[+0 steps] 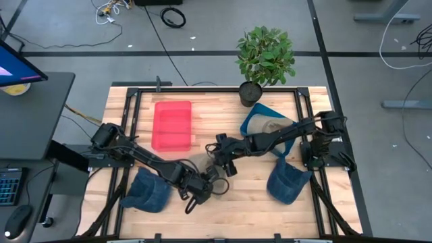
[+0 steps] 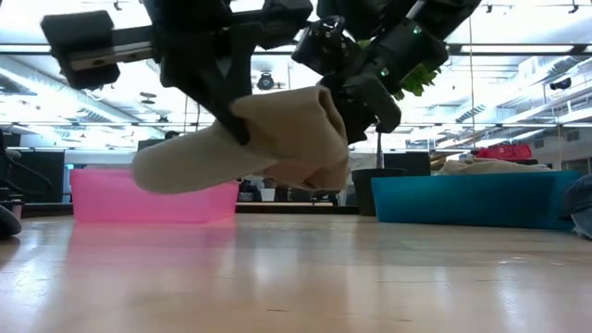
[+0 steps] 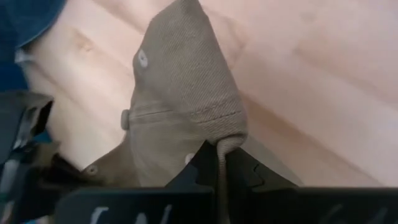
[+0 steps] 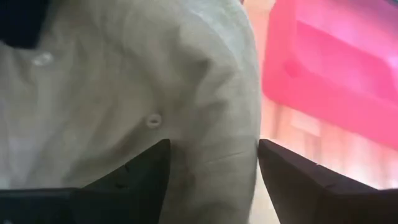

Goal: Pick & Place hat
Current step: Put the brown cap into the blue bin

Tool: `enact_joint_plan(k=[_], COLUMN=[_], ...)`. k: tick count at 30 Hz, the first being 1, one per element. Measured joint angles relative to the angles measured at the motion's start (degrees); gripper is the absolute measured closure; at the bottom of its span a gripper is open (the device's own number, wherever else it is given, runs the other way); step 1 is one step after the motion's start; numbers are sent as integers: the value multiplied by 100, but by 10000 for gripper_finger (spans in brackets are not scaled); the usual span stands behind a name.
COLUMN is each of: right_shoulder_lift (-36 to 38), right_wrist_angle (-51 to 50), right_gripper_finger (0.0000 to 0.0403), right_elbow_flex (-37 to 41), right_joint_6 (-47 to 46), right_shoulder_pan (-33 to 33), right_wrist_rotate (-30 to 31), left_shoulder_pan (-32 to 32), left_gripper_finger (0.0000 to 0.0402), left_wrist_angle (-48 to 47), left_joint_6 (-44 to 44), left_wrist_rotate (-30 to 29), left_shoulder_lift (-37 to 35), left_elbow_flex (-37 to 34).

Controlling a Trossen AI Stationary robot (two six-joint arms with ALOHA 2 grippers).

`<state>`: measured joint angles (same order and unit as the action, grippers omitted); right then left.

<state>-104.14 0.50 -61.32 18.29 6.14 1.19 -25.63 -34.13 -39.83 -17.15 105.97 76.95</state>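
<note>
A tan cloth hat (image 2: 250,148) hangs in the air above the wooden table, between my two grippers; from above it shows near the table's middle (image 1: 194,164). My left gripper (image 3: 221,148) reaches in from the table's left (image 1: 201,185) and is shut on the hat. My right gripper (image 4: 212,155) comes from the table's right (image 1: 221,160), its fingers on either side of a bunched part of the hat. Two blue hats lie flat on the table, one at the near left (image 1: 148,190) and one at the near right (image 1: 287,183). My left gripper pinches a thin folded edge of the hat (image 3: 219,138) between its two fingers. The hat is lifted clear of the table and stretches away from the fingers. My right gripper has a thick bunch of the hat's crown (image 4: 211,124) between its two fingers (image 4: 158,163); the cloth fills the gap, several layers. In the low view this end (image 2: 328,120) hangs below the gripper, clear of the table.
A pink bin (image 1: 172,125) stands on the far left part of the table. A blue bin (image 1: 255,120) holding another tan hat (image 1: 270,126) stands far right. A potted plant (image 1: 264,55) sits at the far edge. Bare wood (image 1: 243,196) lies near the front.
</note>
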Motion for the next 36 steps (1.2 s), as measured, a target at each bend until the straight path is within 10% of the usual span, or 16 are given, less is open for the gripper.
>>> enact_joint_plan(k=[6, 15, 27, 36], right_shoulder_lift=[0, 0, 0, 639], right_wrist_angle=[3, -83, -811, -2126], right_gripper_finger=[191, 383, 387, 384], right_elbow_flex=[0, 2, 11, 11], right_joint_6=[-278, -451, -1661, -1914], right_shoulder_pan=[-18, -21, 35, 223], right_wrist_rotate=[43, 27, 614, 2183], left_shoulder_pan=[59, 93, 200, 168], left_gripper_finger=[392, 387, 280, 199], left_wrist_angle=[27, 73, 76, 329], left_joint_6=[202, 1137, 1829, 1868], left_wrist_rotate=[-388, -379, -469, -742], left_shoulder_lift=[0, 0, 0, 0], left_elbow_flex=[0, 3, 4, 4])
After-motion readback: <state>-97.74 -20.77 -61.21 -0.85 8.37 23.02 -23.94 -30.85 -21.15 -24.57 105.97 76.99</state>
